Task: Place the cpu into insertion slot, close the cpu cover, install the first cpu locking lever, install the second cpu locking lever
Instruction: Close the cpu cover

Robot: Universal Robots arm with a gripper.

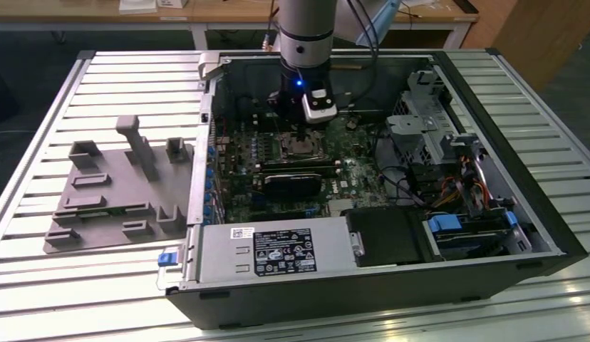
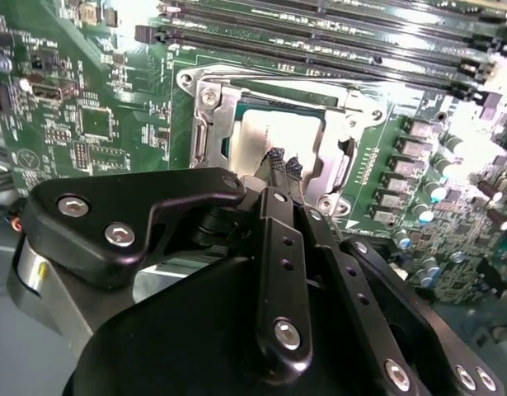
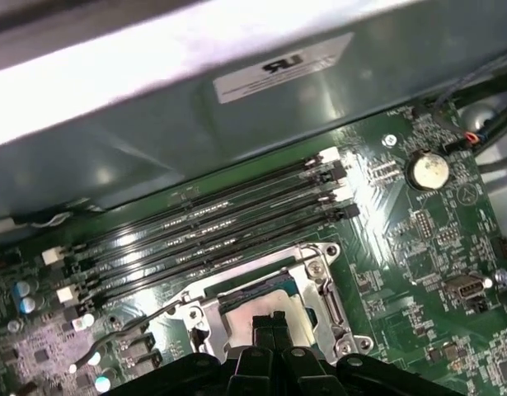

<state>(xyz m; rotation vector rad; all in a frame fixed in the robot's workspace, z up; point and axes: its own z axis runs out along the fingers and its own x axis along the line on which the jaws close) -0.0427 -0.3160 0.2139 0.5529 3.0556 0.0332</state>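
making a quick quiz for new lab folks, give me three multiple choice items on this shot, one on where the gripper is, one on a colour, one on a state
1. Where is the gripper?
A. over the slatted table outside the case
B. over the cpu in the insertion slot
C. over the power supply

2. What colour is the circuit board?
A. blue
B. green
C. red

3. The computer case is:
A. open, with the board exposed
B. shut by a side panel
C. wrapped in plastic

Answers:
1 B, in the second wrist view it hangs right over the pale chip.
2 B, both wrist views show green around the socket.
3 A, the exterior view looks straight into it.
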